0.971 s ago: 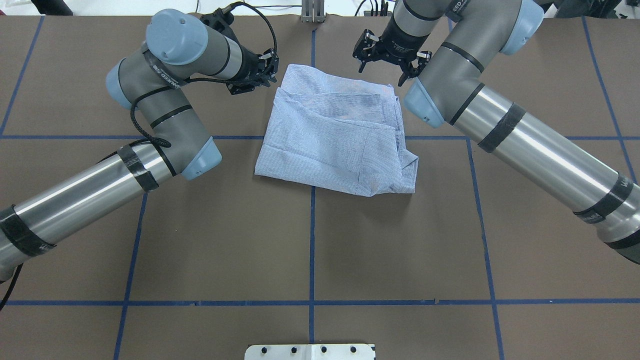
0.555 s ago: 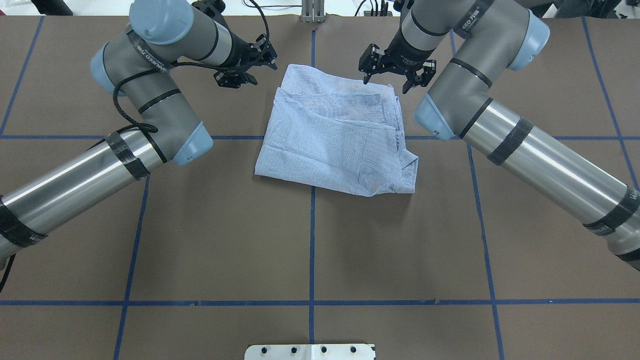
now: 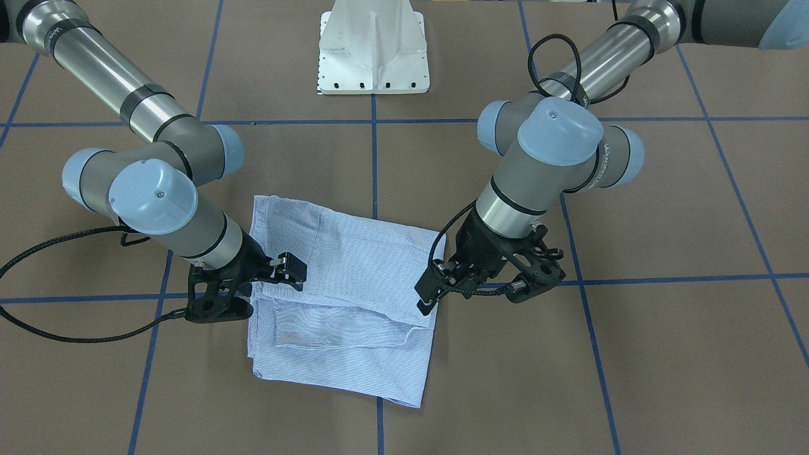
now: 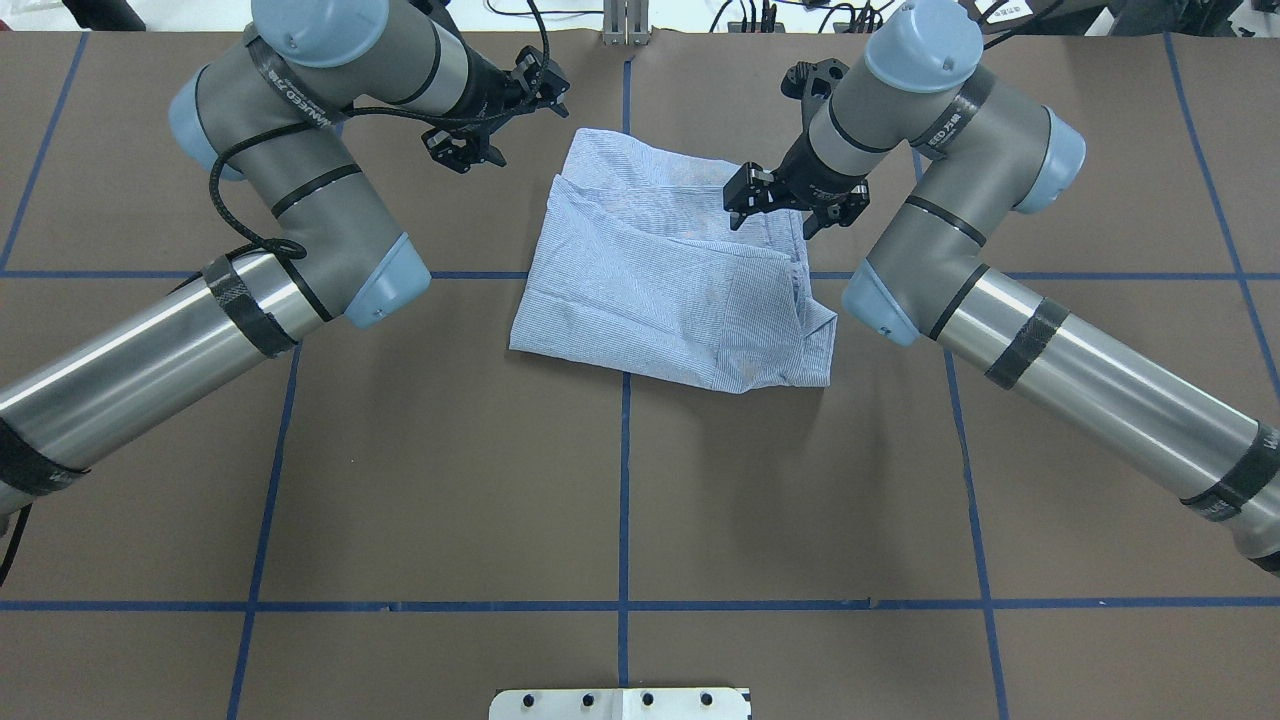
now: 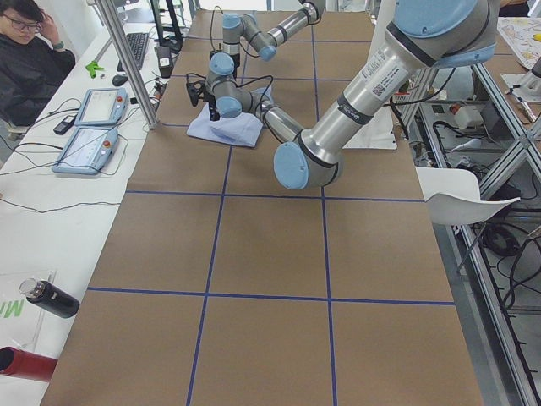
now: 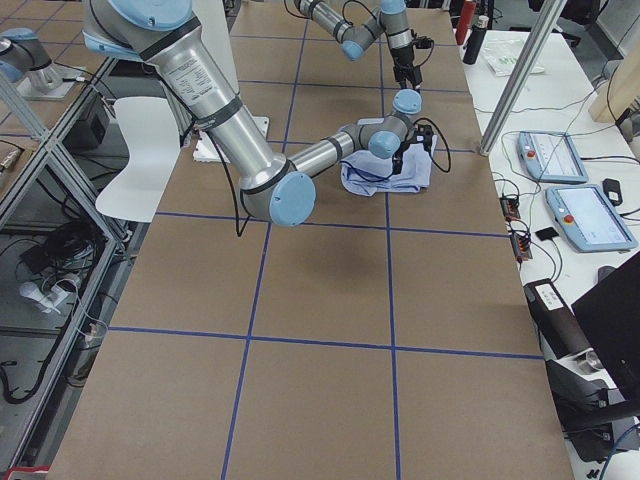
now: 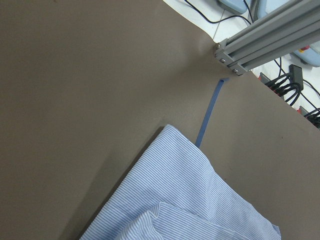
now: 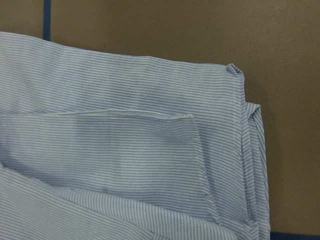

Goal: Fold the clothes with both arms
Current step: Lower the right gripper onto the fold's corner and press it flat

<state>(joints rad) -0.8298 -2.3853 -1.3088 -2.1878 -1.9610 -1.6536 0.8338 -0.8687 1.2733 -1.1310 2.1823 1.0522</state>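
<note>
Black, spread and empty, my right jaws hang over the far right corner of the folded shirt (image 4: 660, 280) lying mid-way along the bench (image 4: 450, 480), nearer it than the left jaws, likewise spread just off its far left corner, the right arm (image 4: 925, 240) wrist-down and the left arm (image 4: 320, 210) tilted toward the cloth.

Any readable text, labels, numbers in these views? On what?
"WAN…EED", middle blurred: black band on the grey tubular left arm.
"EED", rest unreadable: matching band on the grey right arm.
White sticker on the left arm, left view: too small.
Light-blue striped shirt: no text visible.
</note>
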